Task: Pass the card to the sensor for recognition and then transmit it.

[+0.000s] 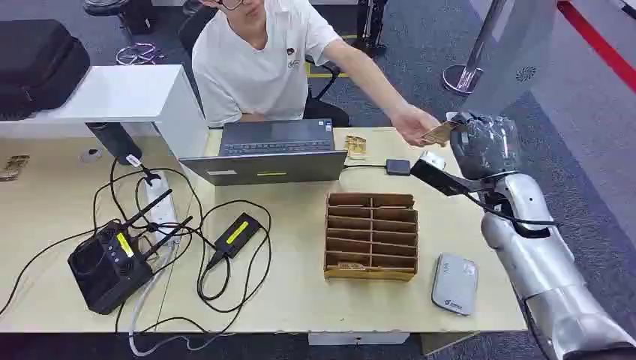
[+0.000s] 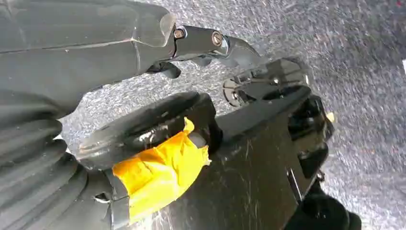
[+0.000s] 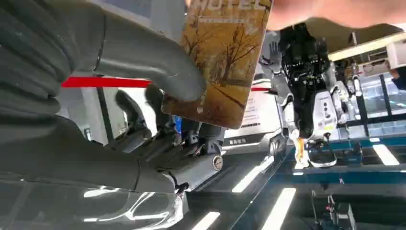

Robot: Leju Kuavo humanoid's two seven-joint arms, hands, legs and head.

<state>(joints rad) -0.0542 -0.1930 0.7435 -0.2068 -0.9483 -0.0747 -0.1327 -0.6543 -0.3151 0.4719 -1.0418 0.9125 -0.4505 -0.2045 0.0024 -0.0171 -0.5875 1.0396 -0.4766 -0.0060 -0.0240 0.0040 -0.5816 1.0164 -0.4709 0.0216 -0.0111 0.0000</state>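
Pinching an autumn-tree printed card [image 3: 225, 57], the right hand [image 3: 158, 110] meets a person's hand [image 1: 411, 124].

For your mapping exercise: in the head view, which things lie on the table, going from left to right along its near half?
Black router with antennas → black power adapter with yellow label → brown cardboard slotted card box → grey rounded-rectangle sensor pad.

Bright even light; head view sharp, wrist views slightly blurred

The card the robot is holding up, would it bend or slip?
The card looks flat and thin, so probably stiff but slightly bendy. Its glossy face may be slippery under the right hand. It looks light.
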